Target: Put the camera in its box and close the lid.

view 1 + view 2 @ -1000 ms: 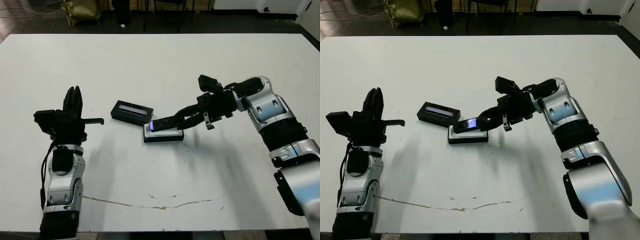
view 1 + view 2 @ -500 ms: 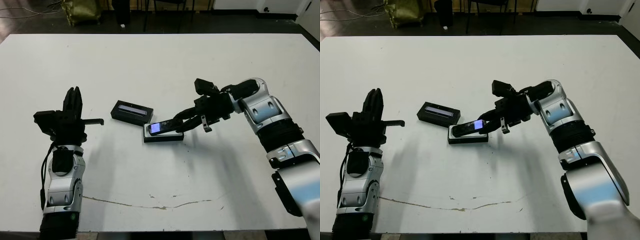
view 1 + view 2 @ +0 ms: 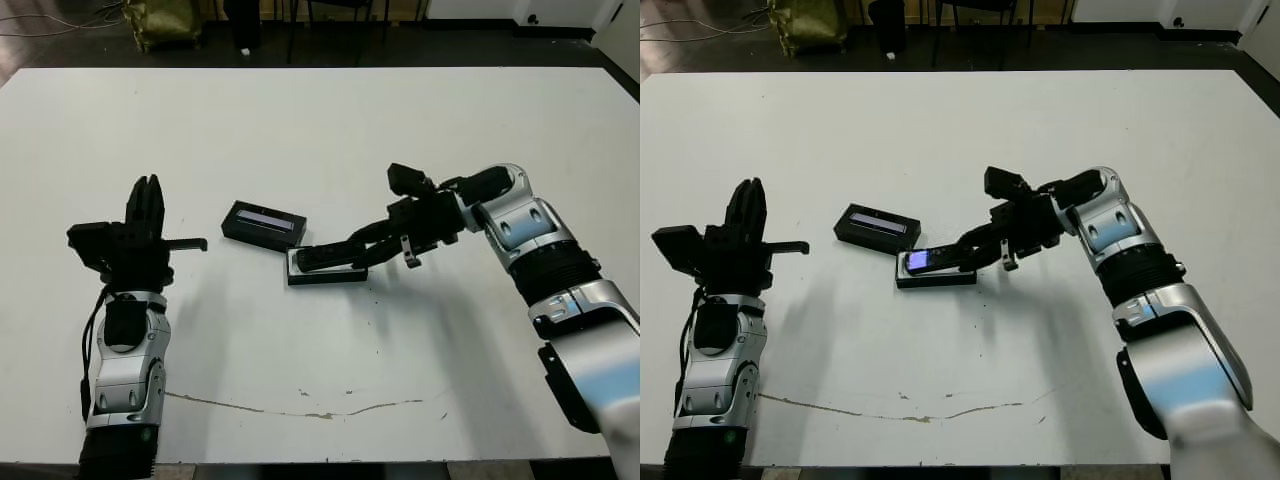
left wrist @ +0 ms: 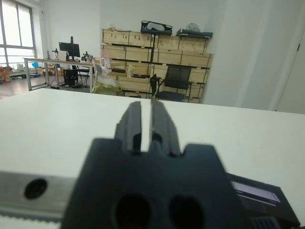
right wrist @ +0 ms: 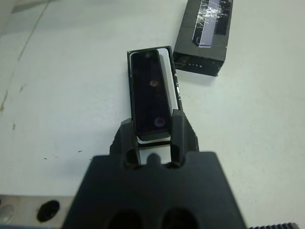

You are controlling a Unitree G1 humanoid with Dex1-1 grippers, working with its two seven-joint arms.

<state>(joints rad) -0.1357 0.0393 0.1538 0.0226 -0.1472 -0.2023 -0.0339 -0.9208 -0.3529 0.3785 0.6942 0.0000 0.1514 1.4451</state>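
The camera point(image 3: 322, 256) is a slim black bar lying almost flat along its box point(image 3: 330, 275), its purple screen patch point(image 3: 918, 261) at the far end. My right gripper point(image 3: 360, 251) is shut on the camera's near end, seen in the right wrist view as two fingers point(image 5: 127, 132) clamping the camera point(image 5: 149, 90) over the white lining point(image 5: 167, 62). The lid point(image 3: 263, 224), black with a pale stripe, lies flat just beyond and left of the box, also seen from the wrist as the lid point(image 5: 205, 33). My left gripper point(image 3: 148, 196) stands at the left, pointing forward, shut and holding nothing.
A thin cracked line point(image 3: 330, 410) runs along the table near its front edge. Beyond the far edge are dark floor, an olive bag point(image 3: 160, 20) and chair legs. In the left wrist view, wooden crates point(image 4: 152, 52) stand in the room behind.
My right gripper has lowered the camera from a tilt to nearly flat on the box and pushed it a little leftward. The left arm has not moved.
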